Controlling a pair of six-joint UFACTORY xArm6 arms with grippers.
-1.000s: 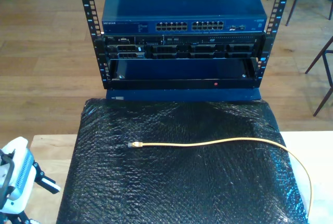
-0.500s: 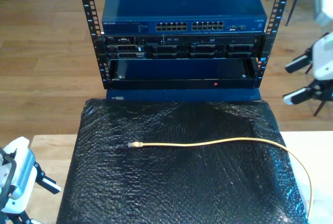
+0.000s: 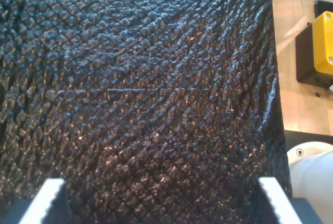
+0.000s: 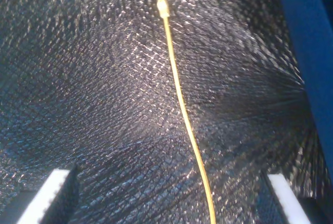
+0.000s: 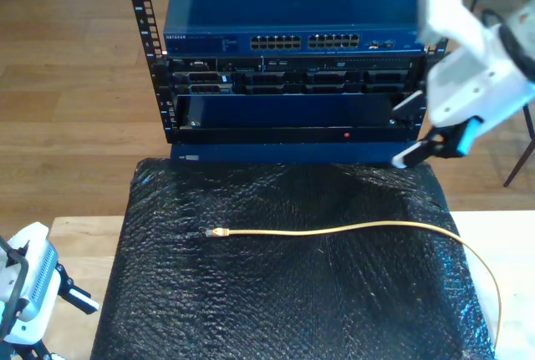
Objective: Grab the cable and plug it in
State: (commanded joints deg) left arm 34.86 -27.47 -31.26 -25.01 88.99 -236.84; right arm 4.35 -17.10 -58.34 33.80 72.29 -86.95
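Wooden floor runs behind the bench, and a black bubble-wrap mat [image 5: 284,285] covers most of the pale tabletop [image 5: 75,239].

At the exterior view's lower left corner my first gripper [image 5: 38,301] sits off the mat's edge, white body with a dark finger poking toward the mat. Its wrist view looks across the mat [image 3: 135,94], with both white fingertips [image 3: 49,198] set wide apart and nothing between them; a yellow and black block [image 3: 320,50] and a white arm part [image 3: 312,167] show past the mat's edge.

Further along, the cable [image 5: 334,229] lies on the mat. Its plug [image 5: 216,232] rests left of the mat's middle in the exterior view, and the yellow line runs toward that view's right, then bends down along the mat's right edge (touched by neither gripper).

Behind the mat stands a rack [image 5: 288,51] with a blue switch [image 5: 292,17] on top, two rows of ports [image 5: 305,42] on its face.

At the exterior view's upper right my second gripper [image 5: 430,130] hangs above the mat's far corner, in front of the rack's end. Its wrist view looks down the cable [image 4: 179,99] to the plug [image 4: 163,4], fingertips [image 4: 52,193] spread wide either side, empty, well clear of the cable.
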